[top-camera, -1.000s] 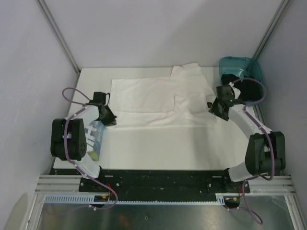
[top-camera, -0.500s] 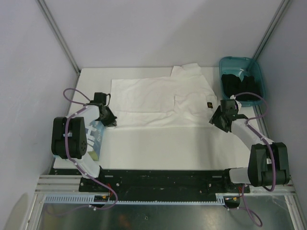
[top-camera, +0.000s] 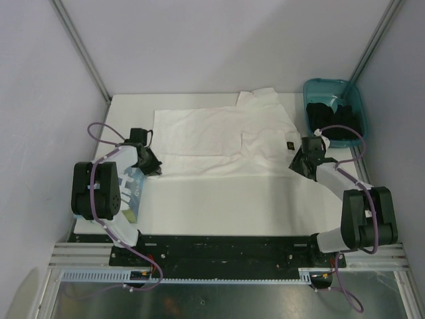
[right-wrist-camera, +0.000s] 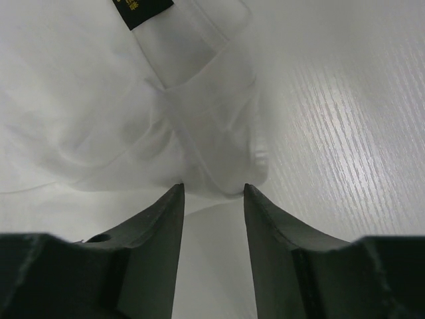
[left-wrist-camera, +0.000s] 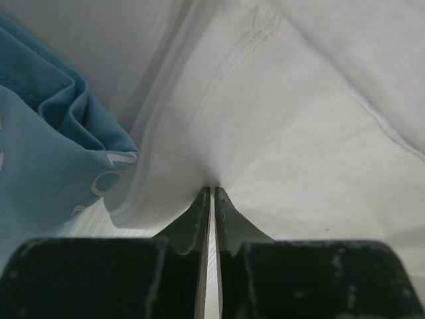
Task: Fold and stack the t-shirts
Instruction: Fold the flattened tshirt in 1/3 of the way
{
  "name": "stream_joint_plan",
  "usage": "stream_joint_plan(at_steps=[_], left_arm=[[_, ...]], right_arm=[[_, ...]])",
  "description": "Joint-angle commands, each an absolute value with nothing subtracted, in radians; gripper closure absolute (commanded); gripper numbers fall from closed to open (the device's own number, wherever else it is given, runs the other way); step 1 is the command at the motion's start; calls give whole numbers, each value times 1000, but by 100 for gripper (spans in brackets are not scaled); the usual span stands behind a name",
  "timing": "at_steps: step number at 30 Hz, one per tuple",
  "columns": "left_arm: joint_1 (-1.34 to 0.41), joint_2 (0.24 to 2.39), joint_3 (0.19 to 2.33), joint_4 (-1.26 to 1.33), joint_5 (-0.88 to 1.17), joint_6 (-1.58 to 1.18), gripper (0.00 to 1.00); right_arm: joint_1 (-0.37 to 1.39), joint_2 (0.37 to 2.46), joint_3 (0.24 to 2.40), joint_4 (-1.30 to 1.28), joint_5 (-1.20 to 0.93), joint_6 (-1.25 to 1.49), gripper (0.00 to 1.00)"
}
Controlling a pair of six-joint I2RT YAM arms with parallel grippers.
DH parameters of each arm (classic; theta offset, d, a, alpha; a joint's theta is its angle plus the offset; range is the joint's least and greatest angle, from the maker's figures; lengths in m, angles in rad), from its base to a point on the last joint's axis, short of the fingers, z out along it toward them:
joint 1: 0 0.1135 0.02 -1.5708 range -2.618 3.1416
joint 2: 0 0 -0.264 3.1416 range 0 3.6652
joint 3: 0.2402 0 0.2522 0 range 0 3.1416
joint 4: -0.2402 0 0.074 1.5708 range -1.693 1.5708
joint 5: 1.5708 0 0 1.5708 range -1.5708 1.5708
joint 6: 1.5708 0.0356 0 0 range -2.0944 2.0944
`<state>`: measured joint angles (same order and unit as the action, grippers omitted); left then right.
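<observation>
A white t-shirt (top-camera: 219,139) lies spread flat across the back of the table, with a small black label (top-camera: 290,144) near its right side. My left gripper (top-camera: 153,167) is shut on the shirt's near left edge; in the left wrist view its gripper (left-wrist-camera: 211,193) pinches white fabric (left-wrist-camera: 299,133). My right gripper (top-camera: 298,165) is open at the shirt's near right corner. In the right wrist view the gripper (right-wrist-camera: 212,189) straddles a fold of the fabric (right-wrist-camera: 212,139), with the label (right-wrist-camera: 141,10) beyond. A second t-shirt, blue with white lettering, lies folded under my left arm and also shows in the left wrist view (left-wrist-camera: 46,166).
A teal plastic bin (top-camera: 317,88) holding dark clothes stands at the back right, just beyond my right arm. The white table (top-camera: 226,206) runs in front of the shirt. Grey walls enclose the left, back and right.
My right gripper has moved from beside the bin down to the shirt's near right corner. The left arm has not moved.
</observation>
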<state>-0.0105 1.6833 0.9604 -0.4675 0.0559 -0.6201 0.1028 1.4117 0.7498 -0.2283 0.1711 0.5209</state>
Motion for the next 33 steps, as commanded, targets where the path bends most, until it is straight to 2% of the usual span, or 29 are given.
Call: stream_joint_plan(at_steps=[1,11,19,25,27,30,33], left_arm=[[-6,1705,986,-467,49,-612,90],[-6,1717,988,-467,41,-617,91],[-6,1728,980,-468,27,-620,90],[-6,1734,979,-468,28,-621,90],[-6,1732,977,-467,29,-620,90],[-6,1717,979,-467,47,-613,87],[-6,1664,985,-468,71,-605,81]], right_arm=[[107,1432,749,-177,200,503,59],[78,1405,749,-254,223,515,97],[14,1374,749,-378,223,531,100],[7,1411,749,-419,195,545,100],[7,1440,749,-423,182,548,97],[-21,1436,750,-440,170,556,82],[-42,1358,768,-484,161,560,59]])
